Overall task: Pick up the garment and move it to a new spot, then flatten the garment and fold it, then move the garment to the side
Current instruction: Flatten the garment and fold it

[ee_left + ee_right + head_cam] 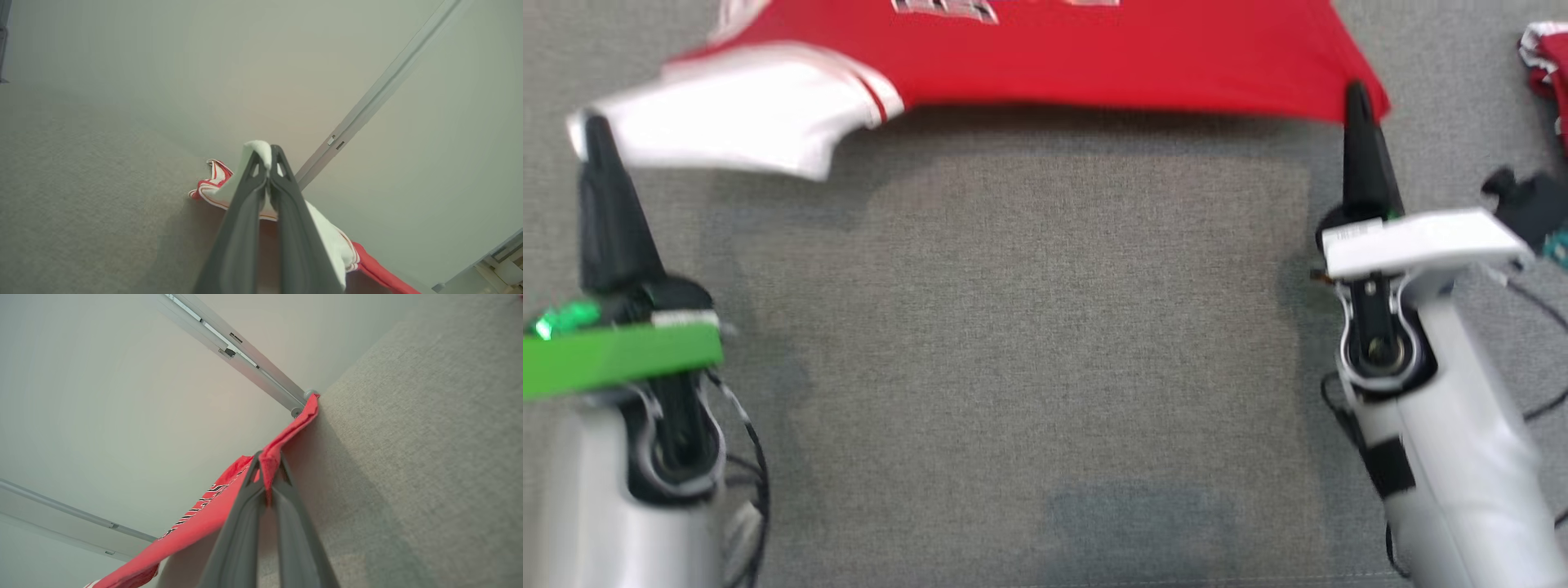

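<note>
Seen from the head: at far left, the left gripper [596, 131] is pinching the white sleeve [743, 122] of a red shirt [1111, 57], its fingers pressing together on the cuff edge; its wrist view is showing white cloth nipped at the very tips. The shirt is stretching across the top of the picture between the two arms; it is appearing to hang just off the grey table [1045, 327], throwing a shadow beneath its near edge. At right, the right gripper [1357, 102] is pinching the shirt's red corner, its fingers likewise closing on cloth. Gripping two far-apart points is probably pulling the fabric taut, so it can be carried and laid down without bunching; this is looking like the moving step, with flattening and folding yet to come. Further right, a second garment [1543, 57], red and white, is lying at the picture's edge; a dark object [1531, 204] is sitting just below it, both well apart from the shirt.
</note>
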You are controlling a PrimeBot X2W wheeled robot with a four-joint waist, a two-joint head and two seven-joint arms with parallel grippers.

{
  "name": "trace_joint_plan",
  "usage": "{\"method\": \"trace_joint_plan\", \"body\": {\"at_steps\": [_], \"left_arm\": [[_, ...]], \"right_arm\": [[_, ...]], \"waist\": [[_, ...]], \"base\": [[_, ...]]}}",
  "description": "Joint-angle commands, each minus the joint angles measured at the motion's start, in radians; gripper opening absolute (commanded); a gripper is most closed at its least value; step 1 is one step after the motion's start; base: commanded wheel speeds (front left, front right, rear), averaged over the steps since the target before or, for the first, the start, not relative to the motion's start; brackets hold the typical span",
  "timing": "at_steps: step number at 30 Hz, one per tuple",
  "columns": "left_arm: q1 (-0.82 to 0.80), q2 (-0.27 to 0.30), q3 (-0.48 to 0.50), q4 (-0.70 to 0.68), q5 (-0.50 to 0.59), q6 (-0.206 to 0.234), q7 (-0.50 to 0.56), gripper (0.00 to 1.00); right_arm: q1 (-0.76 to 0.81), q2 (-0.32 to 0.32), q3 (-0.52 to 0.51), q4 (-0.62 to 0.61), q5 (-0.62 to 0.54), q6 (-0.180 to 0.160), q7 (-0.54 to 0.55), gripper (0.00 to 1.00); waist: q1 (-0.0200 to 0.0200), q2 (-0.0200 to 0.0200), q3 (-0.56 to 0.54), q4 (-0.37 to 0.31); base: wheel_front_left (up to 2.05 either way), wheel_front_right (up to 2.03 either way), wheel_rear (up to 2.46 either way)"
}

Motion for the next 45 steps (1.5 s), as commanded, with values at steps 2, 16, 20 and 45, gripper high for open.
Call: {"method": "trace_joint_plan", "body": {"at_steps": [2, 16, 20, 45], "left_arm": [[0.1, -0.032, 0.011, -0.024, 0.024, -0.003, -0.006, 0.0], [0.473, -0.122, -0.009, 0.017, 0.056, -0.003, -0.006, 0.0], [0.535, -0.124, -0.02, 0.016, 0.04, -0.003, -0.006, 0.0], [0.555, -0.125, -0.082, 0.03, 0.076, -0.003, -0.005, 0.0]], "right_arm": [[0.104, 0.006, -0.024, -0.049, -0.011, 0.0, -0.003, 0.0], [0.53, 0.037, -0.055, -0.192, 0.0, 0.0, -0.003, 0.0], [0.624, 0.039, -0.048, -0.22, 0.013, 0.0, -0.003, 0.0], [0.695, 0.04, -0.019, -0.15, 0.091, 0.0, -0.003, 0.0]], "waist": [[0.0, 0.0018, -0.092, 0.018], [0.0, 0.0018, -0.28, 0.039], [0.0, 0.0018, -0.319, 0.037], [0.0, 0.0018, -0.374, 0.021]], "base": [[0.0, 0.0, 0.0], [0.0, 0.0, 0.0], [0.0, 0.0, 0.0], [0.0, 0.0, 0.0]]}}
